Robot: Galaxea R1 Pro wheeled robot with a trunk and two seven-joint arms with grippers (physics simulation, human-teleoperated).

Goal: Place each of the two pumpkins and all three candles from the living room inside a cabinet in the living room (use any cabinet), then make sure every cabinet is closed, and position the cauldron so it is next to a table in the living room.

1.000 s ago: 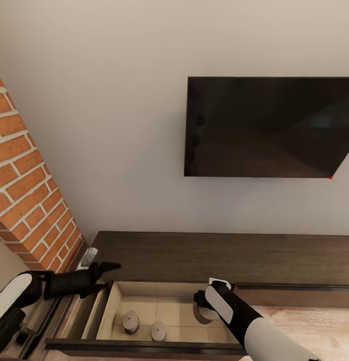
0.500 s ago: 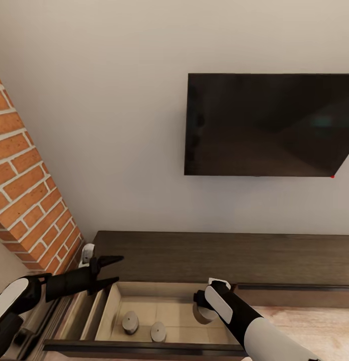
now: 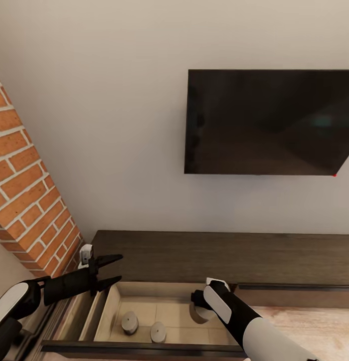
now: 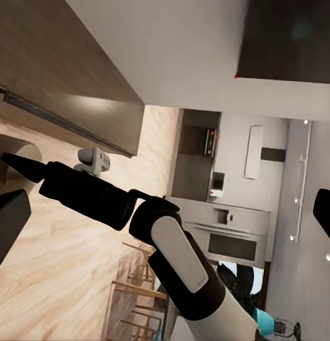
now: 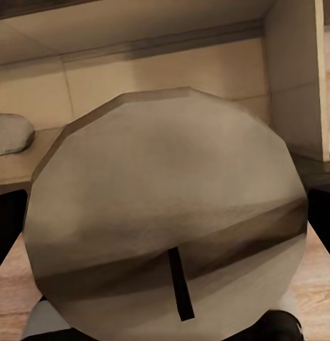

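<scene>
**Third candle over the open drawer**

Up a little and in toward the drawer, that is how my left arm has moved since a moment ago. My left fingers [image 3: 110, 268] are spread apart and hold nothing. They hang over the left end of the cabinet [image 3: 219, 255], near the brick wall [image 3: 29, 200].

My right fingers [image 5: 165, 213] are closed on a candle [image 5: 168, 227]. Up close it is a big round tan face with a dark wick. My right arm [image 3: 244, 321] reaches down into the open drawer [image 3: 144, 346] at its right side.

Inside the drawer lie two more candles [image 3: 130, 322]. They sit side by side on the pale drawer floor, near the front, and do not touch. They are well apart from the one I hold.

A dark TV [image 3: 270, 123] hangs on the wall above the cabinet.
</scene>
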